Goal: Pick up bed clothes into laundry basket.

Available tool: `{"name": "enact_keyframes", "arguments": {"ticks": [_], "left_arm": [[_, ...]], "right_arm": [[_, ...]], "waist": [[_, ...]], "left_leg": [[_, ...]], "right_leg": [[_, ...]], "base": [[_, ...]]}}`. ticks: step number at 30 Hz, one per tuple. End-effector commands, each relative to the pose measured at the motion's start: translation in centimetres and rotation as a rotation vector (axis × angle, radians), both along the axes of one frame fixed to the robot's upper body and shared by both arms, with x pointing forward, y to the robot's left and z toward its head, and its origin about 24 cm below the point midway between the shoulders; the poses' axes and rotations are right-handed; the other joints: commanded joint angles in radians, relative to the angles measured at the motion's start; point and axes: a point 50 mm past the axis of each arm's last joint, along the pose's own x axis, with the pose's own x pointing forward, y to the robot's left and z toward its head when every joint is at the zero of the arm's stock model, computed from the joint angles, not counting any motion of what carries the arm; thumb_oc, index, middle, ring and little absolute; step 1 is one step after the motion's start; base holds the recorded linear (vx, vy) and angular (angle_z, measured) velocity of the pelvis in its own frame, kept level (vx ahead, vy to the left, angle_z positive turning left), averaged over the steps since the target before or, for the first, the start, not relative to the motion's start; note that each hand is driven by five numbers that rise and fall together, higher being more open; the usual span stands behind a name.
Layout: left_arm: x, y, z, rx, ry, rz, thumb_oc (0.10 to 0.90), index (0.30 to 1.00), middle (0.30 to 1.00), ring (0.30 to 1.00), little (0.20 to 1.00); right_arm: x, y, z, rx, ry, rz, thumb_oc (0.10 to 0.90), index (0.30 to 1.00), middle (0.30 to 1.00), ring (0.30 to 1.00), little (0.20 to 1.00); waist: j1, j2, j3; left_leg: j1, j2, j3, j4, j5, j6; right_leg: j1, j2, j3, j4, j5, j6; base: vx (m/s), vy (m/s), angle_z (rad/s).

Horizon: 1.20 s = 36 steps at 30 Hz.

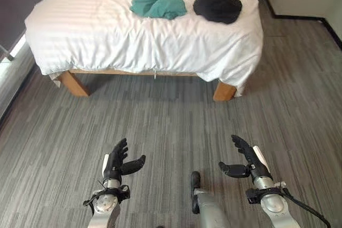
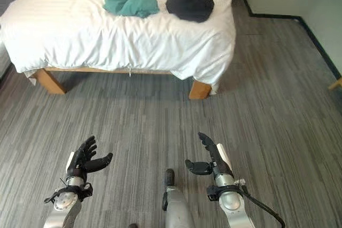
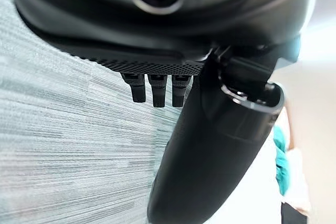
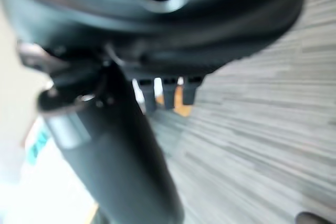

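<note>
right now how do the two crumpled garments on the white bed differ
The crumpled teal cloth garment is lighter in colour and lies to the robot's left; the crumpled black cloth garment is dark and lies to the right, nearer the bed's corner. The teal one spreads wider and flatter; the black one bunches more compactly. Both rest untouched on the bed.

Teal garment [image 2: 130, 2] beside black garment [image 2: 189, 4]
</note>
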Motion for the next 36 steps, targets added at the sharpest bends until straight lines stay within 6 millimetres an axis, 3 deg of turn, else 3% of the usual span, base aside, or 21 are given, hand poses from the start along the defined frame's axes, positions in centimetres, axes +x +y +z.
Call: {"name": "enact_keyframes", "arguments": {"ticks": [1,2,4,5,6,7,8,10,11,12,13,14,16,20,25,29,30,31,33,34,36], "left_arm": [[2.1,1.2,4.8,0.045,-0.269,0.013,0.800,0.900,0.900,0.900,0.900],[2.1,1.2,4.8,0.046,-0.269,0.014,0.800,0.900,0.900,0.900,0.900],[2.8,0.9,5.4,0.052,-0.295,-0.013,0.800,0.900,0.900,0.900,0.900],[3.0,0.7,5.6,0.055,-0.300,-0.020,0.800,0.900,0.900,0.900,0.900],[3.5,0.4,5.9,0.055,-0.316,-0.035,0.800,0.900,0.900,0.900,0.900],[3.6,0.3,6.0,0.055,-0.318,-0.036,0.800,0.900,0.900,0.900,0.900],[3.7,0.1,6.0,0.051,-0.321,-0.048,0.800,0.900,0.900,0.900,0.900],[3.7,0.0,6.1,0.057,-0.325,-0.055,0.800,0.900,0.900,0.900,0.900],[3.6,0.1,6.2,0.077,-0.324,-0.067,0.800,0.900,0.900,0.900,0.900],[3.3,0.4,6.3,0.093,-0.330,-0.075,0.800,0.900,0.900,0.900,0.900],[3.3,0.3,6.3,0.092,-0.328,-0.076,0.800,0.900,0.900,0.900,0.900],[2.9,0.9,6.3,0.102,-0.330,-0.064,0.800,0.900,0.900,0.900,0.900],[2.6,1.3,6.4,0.116,-0.334,-0.045,0.800,0.900,0.900,0.900,0.900],[2.4,2.3,7.0,0.151,-0.351,-0.015,0.800,0.900,0.900,0.900,0.900],[2.2,3.5,7.8,0.195,-0.383,0.034,0.800,0.900,0.900,0.900,0.900],[2.3,4.0,8.2,0.214,-0.393,0.048,0.800,0.900,0.900,0.900,0.900],[2.4,4.3,8.4,0.240,-0.389,0.035,0.800,0.900,0.900,0.900,0.900],[2.5,4.7,8.6,0.261,-0.386,0.038,0.800,0.900,0.900,0.900,0.900],[2.9,5.3,9.3,0.279,-0.406,0.050,0.800,0.900,0.900,0.900,0.900],[2.9,5.5,9.5,0.291,-0.414,0.053,0.800,0.900,0.900,0.900,0.900],[3.0,5.5,9.6,0.290,-0.416,0.053,0.800,0.900,0.900,0.900,0.900]], "right_arm": [[3.9,0.2,7.6,-0.024,-0.374,0.054,0.800,0.900,0.900,0.900,0.900],[4.0,0.2,7.5,-0.023,-0.374,0.054,0.800,0.900,0.900,0.900,0.900],[4.1,0.0,8.5,-0.038,-0.413,0.056,0.800,0.900,0.900,0.900,0.900],[4.0,-0.4,8.8,-0.048,-0.427,0.040,0.800,0.900,0.900,0.900,0.900],[4.2,-0.8,9.3,-0.068,-0.446,0.021,0.800,0.900,0.900,0.900,0.900],[4.3,-0.8,9.3,-0.068,-0.448,0.020,0.800,0.900,0.900,0.900,0.900],[4.4,-1.1,9.4,-0.081,-0.449,0.006,0.800,0.900,0.900,0.900,0.900],[4.4,-1.2,9.4,-0.083,-0.447,0.001,0.800,0.900,0.900,0.900,0.900],[4.3,-1.4,9.3,-0.085,-0.446,-0.009,0.800,0.900,0.900,0.900,0.900],[4.2,-1.6,9.2,-0.085,-0.446,-0.021,0.800,0.900,0.900,0.900,0.900],[4.2,-1.6,9.2,-0.086,-0.444,-0.021,0.800,0.900,0.900,0.900,0.900],[4.1,-1.7,8.8,-0.091,-0.438,-0.031,0.800,0.900,0.900,0.900,0.900],[4.1,-1.7,8.6,-0.091,-0.440,-0.049,0.800,0.900,0.900,0.900,0.900],[3.9,-1.7,8.3,-0.066,-0.450,-0.080,0.800,0.900,0.900,0.900,0.900],[3.9,-1.5,7.8,-0.008,-0.446,-0.115,0.800,0.900,0.900,0.900,0.900],[3.6,-1.7,7.3,-0.019,-0.427,-0.136,0.800,0.900,0.900,0.900,0.900],[3.6,-1.8,7.0,-0.035,-0.411,-0.150,0.800,0.900,0.900,0.900,0.900],[3.9,-1.8,7.3,-0.049,-0.417,-0.150,0.800,0.900,0.900,0.900,0.900],[5.2,-1.6,8.9,-0.073,-0.477,-0.145,0.800,0.900,0.900,0.900,0.900],[5.6,-1.8,9.8,-0.099,-0.510,-0.150,0.800,0.900,0.900,0.900,0.900],[5.6,-1.8,9.8,-0.100,-0.512,-0.151,0.800,0.900,0.900,0.900,0.900]], "waist": [[0.002,-0.010,-0.046],[0.002,-0.007,-0.048],[0.020,-0.020,-0.020],[0.022,-0.031,-0.010],[0.039,-0.052,0.007],[0.045,-0.047,0.006],[0.062,-0.064,0.023],[0.069,-0.070,0.025],[0.084,-0.072,0.026],[0.098,-0.064,0.024],[0.105,-0.065,0.023],[0.140,-0.048,0.025],[0.169,-0.054,0.030],[0.188,-0.081,0.031],[0.218,-0.069,-0.020],[0.233,-0.104,-0.051],[0.229,-0.127,-0.054],[0.225,-0.131,-0.046],[0.222,-0.106,-0.023],[0.227,-0.098,-0.021],[0.225,-0.099,-0.019]], "left_leg": [[0.118,-0.041,0.091,0.059,0.188,-0.127],[0.116,-0.038,0.092,0.063,0.183,-0.127],[-0.031,-0.062,0.126,0.306,0.320,-0.201],[-0.082,-0.058,0.167,0.357,0.347,-0.208],[-0.191,-0.073,0.209,0.419,0.327,-0.195],[-0.203,-0.068,0.214,0.438,0.315,-0.195],[-0.305,-0.115,0.261,0.409,0.250,-0.154],[-0.341,-0.130,0.277,0.389,0.230,-0.136],[-0.371,-0.130,0.307,0.318,0.188,-0.112],[-0.429,-0.109,0.320,0.163,0.206,-0.092],[-0.412,-0.108,0.325,0.142,0.208,-0.093],[-0.441,-0.062,0.306,-0.018,0.307,-0.100],[-0.466,-0.013,0.289,-0.160,0.375,-0.126],[-0.538,0.057,0.279,-0.191,0.418,-0.167],[-0.474,0.133,0.247,-0.200,0.469,-0.192],[-0.424,0.124,0.286,-0.198,0.459,-0.165],[-0.372,0.109,0.309,-0.187,0.425,-0.140],[-0.334,0.105,0.322,-0.189,0.406,-0.125],[-0.299,0.127,0.343,-0.194,0.398,-0.106],[-0.285,0.133,0.354,-0.196,0.385,-0.098],[-0.287,0.131,0.352,-0.194,0.382,-0.097]], "right_leg": [[0.050,0.063,-0.034,-0.266,0.236,0.009],[0.050,0.067,-0.033,-0.268,0.231,0.011],[0.102,0.058,-0.026,-0.277,0.193,-0.021],[0.125,0.049,-0.026,-0.283,0.169,-0.035],[0.154,0.033,-0.014,-0.288,0.132,-0.051],[0.148,0.039,-0.011,-0.284,0.130,-0.051],[0.190,0.025,0.000,-0.289,0.106,-0.053],[0.203,0.021,0.010,-0.287,0.095,-0.050],[0.224,0.022,0.028,-0.288,0.074,-0.043],[0.263,0.028,0.046,-0.289,0.049,-0.036],[0.268,0.028,0.052,-0.289,0.045,-0.036],[0.316,0.051,0.074,-0.289,0.014,-0.031],[0.367,0.053,0.099,-0.289,-0.026,-0.028],[0.439,0.048,0.162,-0.289,-0.079,-0.023],[0.528,0.054,0.285,-0.289,-0.144,-0.008],[0.535,-0.004,0.315,-0.219,-0.127,0.020],[0.516,-0.021,0.311,-0.095,-0.063,0.068],[0.478,-0.026,0.311,-0.012,-0.004,0.098],[0.350,-0.015,0.275,0.165,0.090,0.126],[0.321,-0.032,0.226,0.197,0.098,0.126],[0.317,-0.034,0.224,0.206,0.092,0.126]], "base": [[0.25,-0.157,0.32],[0.16,-0.157,0.24],[0.13,-0.210,0.12],[0.24,-0.329,0.03],[0.18,-0.226,0.11],[0.29,-0.223,0.14],[0.19,-0.082,0.11],[0.24,-0.064,0.05],[0.41,0.033,0.06],[0.36,0.055,-0.03],[0.48,0.140,-0.12],[0.40,0.123,-0.34],[0.45,0.128,-0.79],[0.29,0.106,-0.65],[0.41,0.306,-0.93],[0.36,0.315,-0.68],[0.34,0.258,-0.33],[0.38,0.333,-0.41],[0.14,0.306,-0.37],[0.08,0.226,-0.13],[0.20,0.176,0.04]]}}
